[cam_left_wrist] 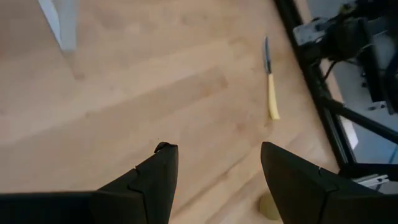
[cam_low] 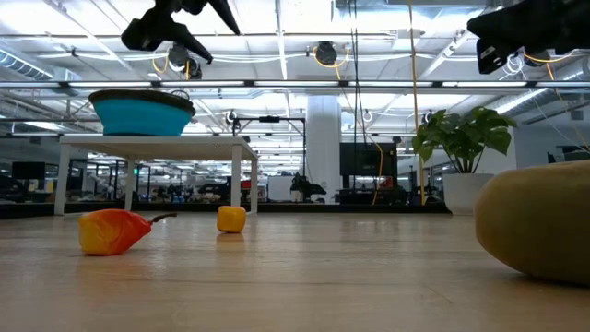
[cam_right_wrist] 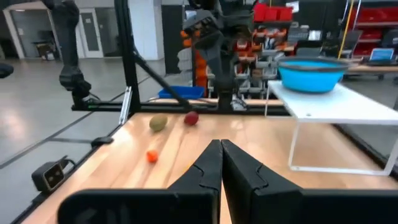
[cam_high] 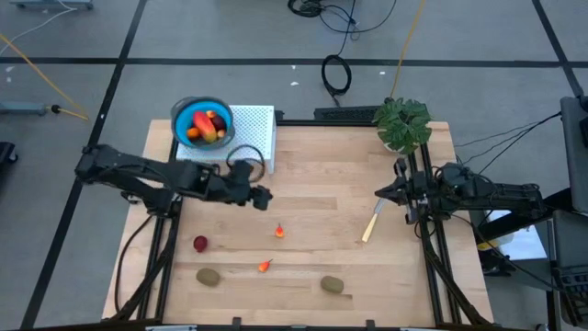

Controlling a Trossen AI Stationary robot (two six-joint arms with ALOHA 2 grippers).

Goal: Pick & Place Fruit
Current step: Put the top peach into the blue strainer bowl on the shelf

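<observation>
- Blue bowl (cam_high: 201, 122) on white stand (cam_high: 253, 129), fruit inside; no writing legible.
- Left gripper (cam_high: 264, 196) just beside stand, fingers apart, empty.
- Right gripper (cam_high: 379, 194) well apart from stand, fingers together.
- Loose fruit: red ball (cam_high: 200, 243), kiwis (cam_high: 209, 276) (cam_high: 332, 285).

Bystanders on the light wooden bench (cam_high: 312, 184)

A leafy green potted plant (cam_high: 402, 123) stands at one far corner, a white raised stand (cam_high: 253, 129) at the other, and a pale yellow-handled knife (cam_high: 372, 223) lies flat near the plant's side.
</observation>
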